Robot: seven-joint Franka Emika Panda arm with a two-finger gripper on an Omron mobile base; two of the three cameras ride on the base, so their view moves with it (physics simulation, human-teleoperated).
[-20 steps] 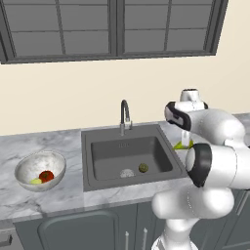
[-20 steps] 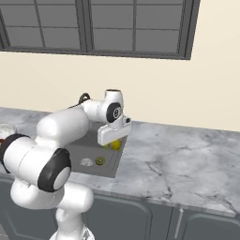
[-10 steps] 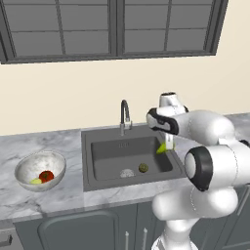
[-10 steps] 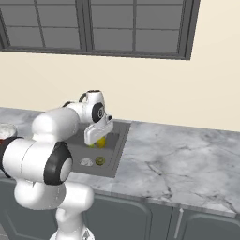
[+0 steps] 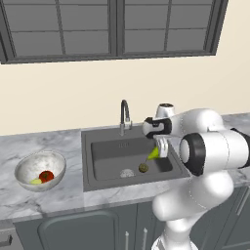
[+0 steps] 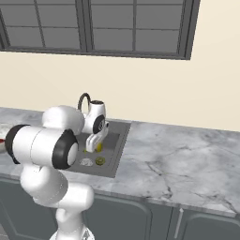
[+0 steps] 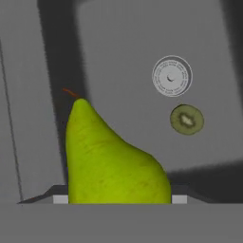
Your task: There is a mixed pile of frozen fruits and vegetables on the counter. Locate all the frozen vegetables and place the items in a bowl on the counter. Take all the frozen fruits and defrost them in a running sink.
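One fruit left: jaws [image 5: 155,154] gripping the pear [image 7: 110,159] have moved further in and lower over the sink [image 5: 110,154], kiwi [image 7: 187,119] already inside, release next.

the white arm reaches forward, its tool [image 5: 157,152] pointing down, fingers clamped.

Below the pear-holding pincer [image 5: 157,152], the sink [image 5: 110,155] floor lies open except the kiwi [image 5: 143,168] beside the drain [image 5: 127,173].
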